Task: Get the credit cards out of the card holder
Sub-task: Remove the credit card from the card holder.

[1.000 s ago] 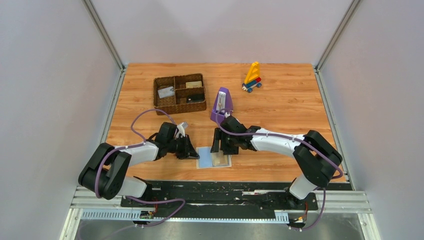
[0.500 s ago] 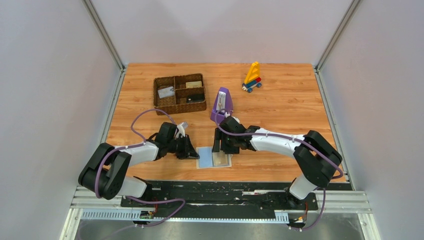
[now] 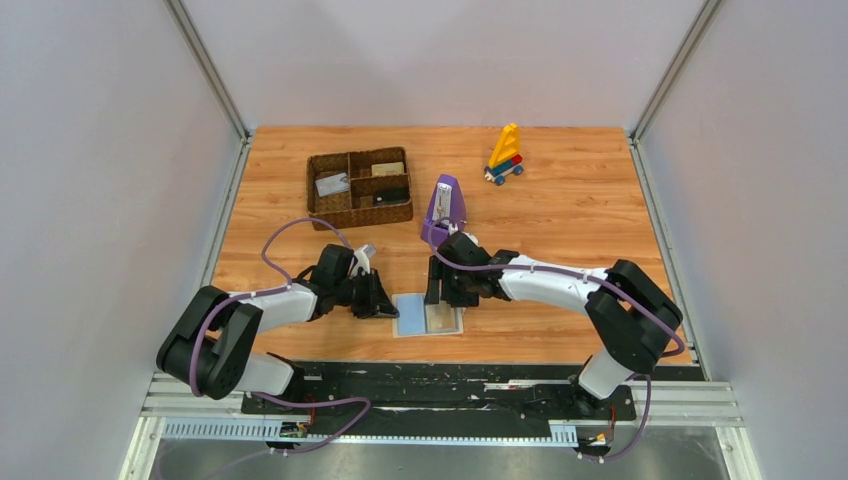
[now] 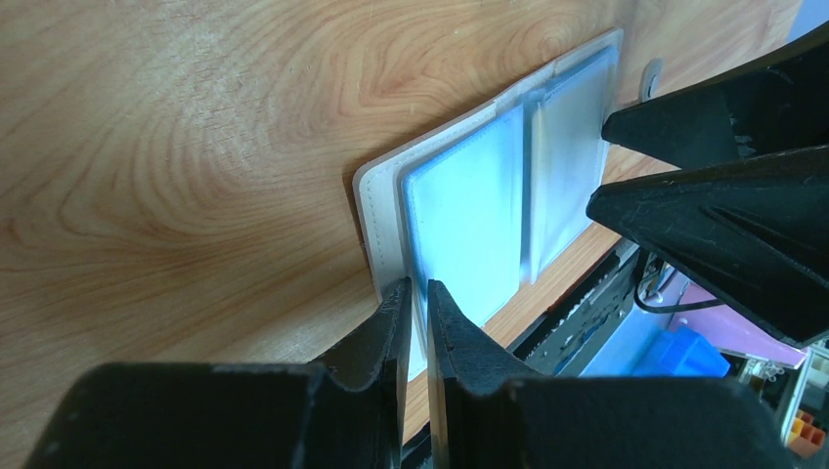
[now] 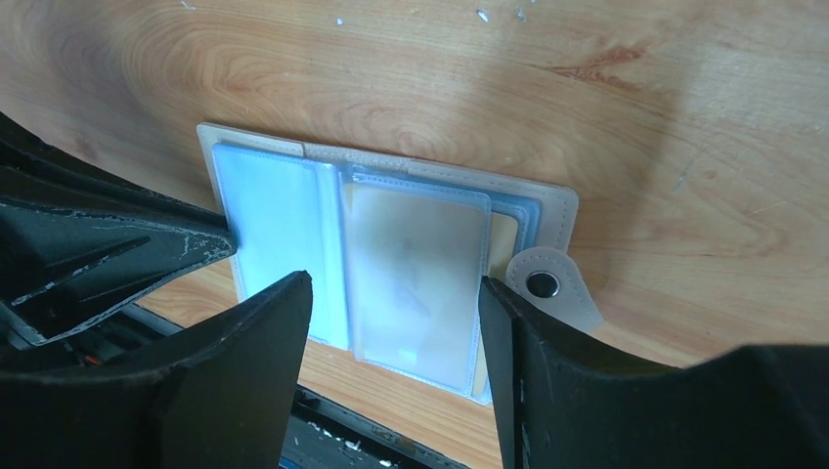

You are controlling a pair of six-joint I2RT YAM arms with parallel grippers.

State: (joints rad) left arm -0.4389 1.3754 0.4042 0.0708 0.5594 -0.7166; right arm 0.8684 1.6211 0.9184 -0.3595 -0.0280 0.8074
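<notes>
The light-blue card holder (image 3: 428, 314) lies open and flat near the table's front edge. Its clear sleeves show in the left wrist view (image 4: 479, 215) and the right wrist view (image 5: 293, 225). A tan card (image 5: 501, 239) sits behind the frosted right sleeve. My left gripper (image 3: 386, 304) is closed to a thin slit on the holder's left edge (image 4: 417, 293). My right gripper (image 3: 441, 298) is open, with its fingers either side of the right sleeve (image 5: 391, 313). More credit cards lie in the woven tray: grey (image 3: 332, 184), tan (image 3: 388, 169) and black (image 3: 393, 194).
The brown woven tray (image 3: 360, 215) stands at the back left. A purple metronome (image 3: 443, 212) stands just behind the right gripper. A colourful toy (image 3: 505, 155) is at the back right. The black front rail (image 3: 450, 375) runs close below the holder.
</notes>
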